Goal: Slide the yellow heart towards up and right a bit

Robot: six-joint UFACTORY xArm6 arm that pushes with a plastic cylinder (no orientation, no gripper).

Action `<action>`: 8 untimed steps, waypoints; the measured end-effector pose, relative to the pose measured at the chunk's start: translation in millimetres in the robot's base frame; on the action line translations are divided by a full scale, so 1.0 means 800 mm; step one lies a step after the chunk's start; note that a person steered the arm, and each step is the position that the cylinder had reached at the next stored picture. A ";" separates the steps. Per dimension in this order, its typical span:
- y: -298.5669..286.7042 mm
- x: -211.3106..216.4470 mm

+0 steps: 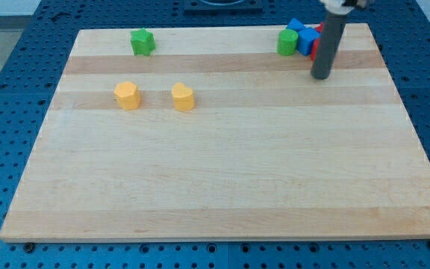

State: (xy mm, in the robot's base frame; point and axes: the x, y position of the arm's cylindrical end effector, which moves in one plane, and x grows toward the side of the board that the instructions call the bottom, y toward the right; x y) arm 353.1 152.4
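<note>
**At the view's top right, well apart from the heart: push not begun**

In the camera view, down and far to the view's left of my tip [321, 76]: the yellow heart [183, 97], lying flat on the wooden counter [222, 179], in the upper left part of the board. Nothing touching it. Just to its left, near but apart, a second yellow block [127, 96], many-sided rather than heart-shaped. Judged from this layout, none of the task done: no contact with the heart yet, the whole short slide up and right left to make, and before that a long approach across the board.

Close to my tip, just above and to the view's left of it: a tight cluster at the board's top edge, with a green block [287, 42], a blue block [303, 37] whose exact outline cannot be made out, and a red block [314, 51] mostly hidden behind the rod. Whether the rod touches the red one cannot be told. Far to the left along the same top edge, a green star-like block [142, 42], alone.

As for pose: rod upright, coming down from the view's top edge, lower end resting on the counter near the right side. No fingers on this arm, only the plain rod, so nothing wide, narrow or holding. Likely next need: reaching the heart's lower left side without disturbing the second yellow block.
</note>
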 end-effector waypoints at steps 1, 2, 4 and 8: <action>-0.064 0.051; -0.153 0.095; -0.282 0.091; -0.308 0.052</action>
State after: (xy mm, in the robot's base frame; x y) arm 394.5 -94.2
